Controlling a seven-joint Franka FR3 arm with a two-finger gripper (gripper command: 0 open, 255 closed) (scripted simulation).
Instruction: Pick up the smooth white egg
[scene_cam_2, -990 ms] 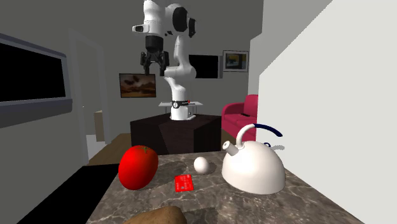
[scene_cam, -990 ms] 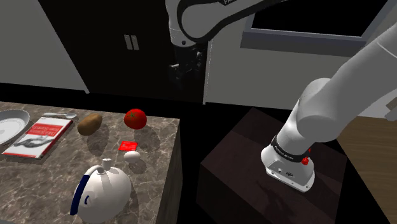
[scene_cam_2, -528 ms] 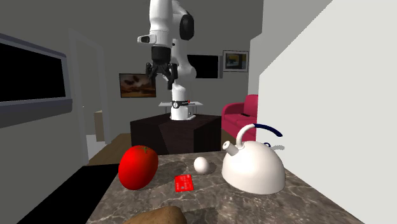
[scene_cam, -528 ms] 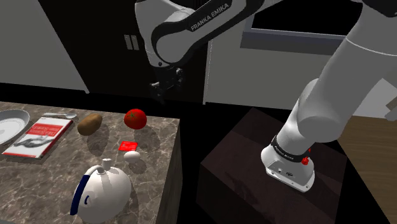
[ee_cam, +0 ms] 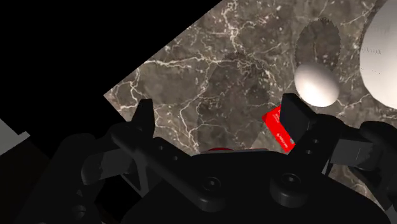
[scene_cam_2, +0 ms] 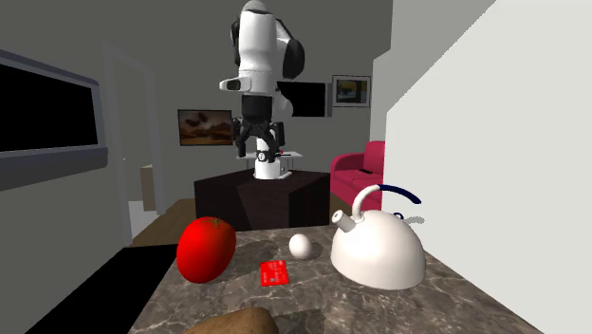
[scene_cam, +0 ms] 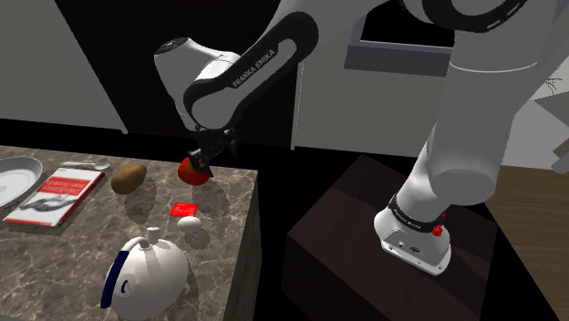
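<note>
A small smooth white egg (scene_cam: pixel 190 222) (scene_cam_2: pixel 301 247) (ee_cam: pixel 316 84) lies on the marble counter (scene_cam: pixel 91 239), beside a red card (scene_cam: pixel 183 208) (ee_cam: pixel 278 127). My black gripper (scene_cam: pixel 201 160) (scene_cam_2: pixel 258 152) (ee_cam: pixel 219 114) hangs open above the counter's far edge, in front of the red tomato (scene_cam: pixel 191 171) in the shoulder view. Nothing is between its fingers. In the wrist view the egg sits just beyond one fingertip (ee_cam: pixel 296 113), well below the hand.
A white kettle (scene_cam: pixel 146 274) (scene_cam_2: pixel 378 249) (ee_cam: pixel 383 57) stands close to the egg. A potato (scene_cam: pixel 129 177), a book (scene_cam: pixel 56 194), a plate (scene_cam: pixel 16 178) and a spoon (scene_cam: pixel 87 165) lie toward the shoulder view's left. The counter's edge drops off beside the dark stand (scene_cam: pixel 365 237).
The arm has swung down and toward the shoulder view's left. The gripper has dropped from high over the gap to just above the counter by the tomato, still open.
</note>
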